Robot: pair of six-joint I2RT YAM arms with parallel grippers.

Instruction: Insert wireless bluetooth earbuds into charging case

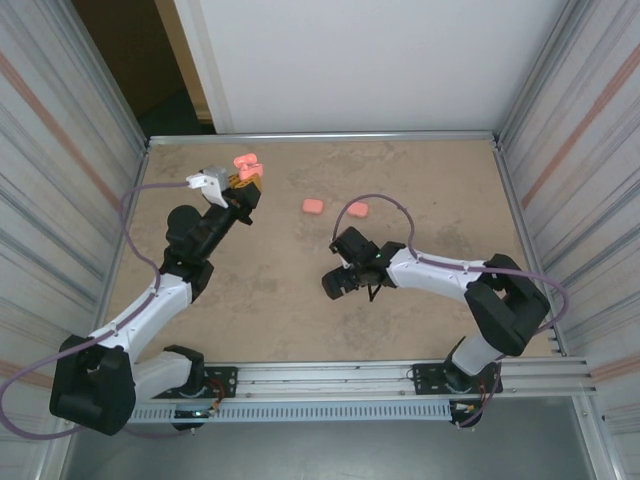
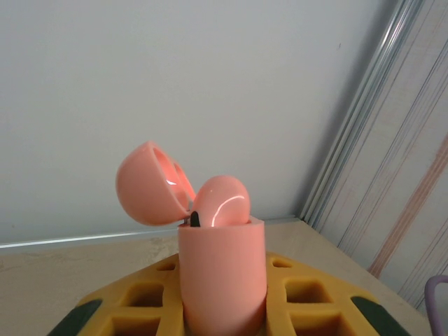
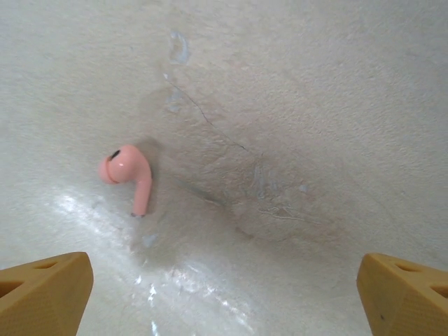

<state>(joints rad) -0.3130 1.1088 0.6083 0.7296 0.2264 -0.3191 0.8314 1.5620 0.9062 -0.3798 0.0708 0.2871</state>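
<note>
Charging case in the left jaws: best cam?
Left wrist: case upright between the jaws, lid hinged open, one earbud poking out the top. Top external shows it as a small pink blob at the left gripper.

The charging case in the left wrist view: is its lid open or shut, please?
Open: the lid is swung back off the charging case, exposing an earbud inside.

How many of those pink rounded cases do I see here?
3. The open case stands clamped in the left gripper; a second case and a third case lie side by side, apart, on the table. Others may be hidden.
</note>
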